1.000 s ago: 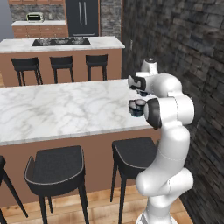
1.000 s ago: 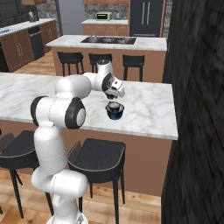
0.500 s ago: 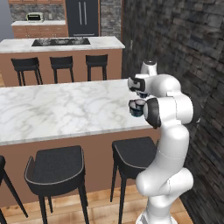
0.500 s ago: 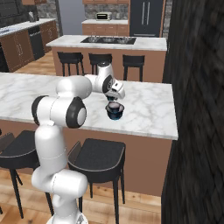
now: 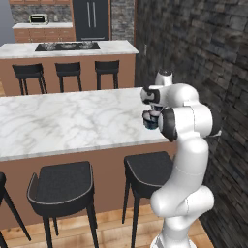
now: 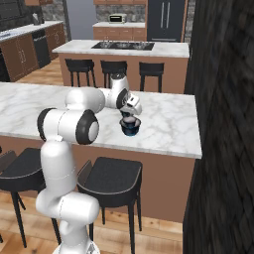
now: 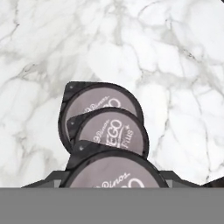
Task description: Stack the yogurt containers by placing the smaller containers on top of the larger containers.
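1. The pincer (image 6: 130,115) hangs just above the marble tabletop (image 6: 168,124), near its right end, pointing down.
2. In the hand view its two dark fingers (image 7: 175,177) stand against either side of a small cup (image 7: 116,173) with a grey printed lid and a dark rim; the pincer grips this cup, its jaws partly apart at the cup's width.
3. Directly under the pincer in the right base view stands the tub (image 6: 131,129), squat and round with a blue lower body, resting on the tabletop close to its front edge.
4. From the left base view the same dark stack (image 5: 151,121) shows just beside the arm's big white elbow joint, on the right part of the tabletop.
5. In the hand view two more round grey lids lie beyond the held cup in a line, each partly covered by the one nearer: a middle lid (image 7: 109,131) and a far lid (image 7: 98,103).
6. Whether the held cup touches the lid beneath it cannot be told.
7. Black stools (image 6: 111,176) stand in front of the tabletop, a second island (image 6: 124,49) with a cooktop stands behind it, and a dark stone wall (image 6: 223,99) runs along the right.
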You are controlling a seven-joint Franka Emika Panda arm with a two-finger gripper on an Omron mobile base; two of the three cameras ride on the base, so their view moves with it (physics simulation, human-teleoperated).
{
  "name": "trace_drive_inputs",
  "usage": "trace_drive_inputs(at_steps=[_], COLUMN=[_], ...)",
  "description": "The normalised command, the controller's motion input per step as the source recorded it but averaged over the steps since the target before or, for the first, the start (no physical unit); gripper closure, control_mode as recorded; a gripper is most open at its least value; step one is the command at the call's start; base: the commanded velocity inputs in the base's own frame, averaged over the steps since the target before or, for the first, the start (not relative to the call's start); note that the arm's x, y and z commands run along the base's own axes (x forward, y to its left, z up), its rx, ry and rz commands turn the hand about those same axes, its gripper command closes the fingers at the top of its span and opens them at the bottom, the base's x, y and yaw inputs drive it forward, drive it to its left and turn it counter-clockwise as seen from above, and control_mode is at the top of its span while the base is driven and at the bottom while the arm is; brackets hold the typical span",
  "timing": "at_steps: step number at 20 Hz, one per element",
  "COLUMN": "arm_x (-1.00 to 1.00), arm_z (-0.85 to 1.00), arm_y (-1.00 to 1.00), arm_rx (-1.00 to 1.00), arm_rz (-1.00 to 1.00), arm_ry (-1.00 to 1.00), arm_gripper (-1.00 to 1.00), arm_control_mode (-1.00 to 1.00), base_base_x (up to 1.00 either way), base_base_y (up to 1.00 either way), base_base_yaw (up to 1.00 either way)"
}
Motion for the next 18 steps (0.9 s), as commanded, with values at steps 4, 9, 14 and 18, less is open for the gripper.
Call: trace_drive_inputs(at_steps=[4,9,14,18], arm_x=[0.15,0.16,0.12,0.02], arm_z=[-0.11,-0.08,-0.05,0.00], arm_y=[0.00,0.00,0.00,-0.02], arm_rx=[0.00,0.00,0.00,0.00], arm_rz=[0.00,0.00,0.00,0.00], arm_ry=[0.00,0.00,0.00,0.00], arm_gripper=[1.00,1.00,1.00,1.00], arm_control_mode=[-1.00,-1.00,-1.00,-1.00], base_base_x=[0.00,0.00,0.00,0.00], base_base_y=[0.00,0.00,0.00,0.00], base_base_yaw=[0.00,0.00,0.00,0.00])
